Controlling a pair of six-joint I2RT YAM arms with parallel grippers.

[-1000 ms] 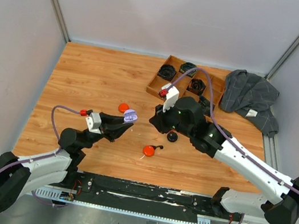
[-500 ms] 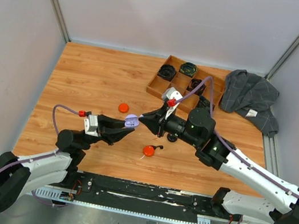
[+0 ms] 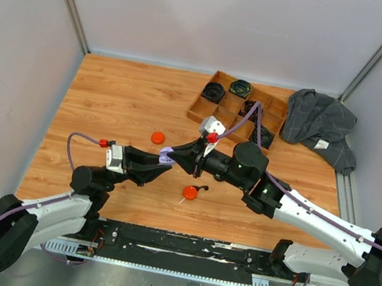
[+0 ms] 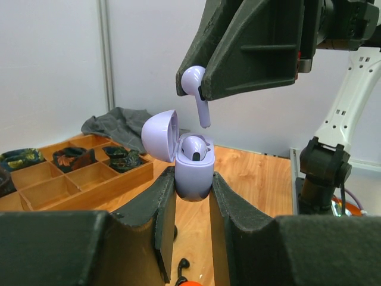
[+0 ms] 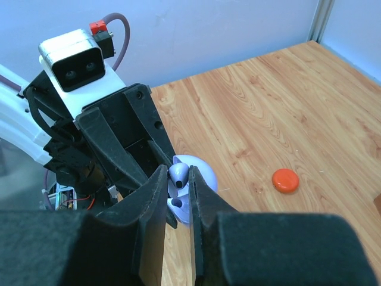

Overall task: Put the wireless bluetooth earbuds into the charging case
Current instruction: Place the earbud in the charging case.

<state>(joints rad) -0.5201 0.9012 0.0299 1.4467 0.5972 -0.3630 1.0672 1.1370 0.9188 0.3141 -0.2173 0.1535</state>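
Note:
My left gripper (image 4: 191,186) is shut on a lilac charging case (image 4: 193,176), held upright above the table with its lid hinged open to the left. One lilac earbud (image 4: 195,149) sits in the case. My right gripper (image 5: 178,179) is shut on a second lilac earbud (image 5: 179,173), stem pointing down, a short way above the case's free slot and not touching it (image 4: 195,89). In the top view the two grippers meet tip to tip at the case (image 3: 166,156). A tiny black earbud (image 3: 203,188) lies on the table beside a round orange disc (image 3: 189,192).
An orange lid-like disc (image 3: 157,138) lies left of centre on the wooden table. A wooden compartment tray (image 3: 199,107) with rolled-up dark cloth items stands at the back, and a grey cloth (image 3: 320,125) lies at the back right.
My right arm has swung left and brought the lilac earbud from the table's middle to just above the open case. The left gripper has shifted slightly, still holding the case.

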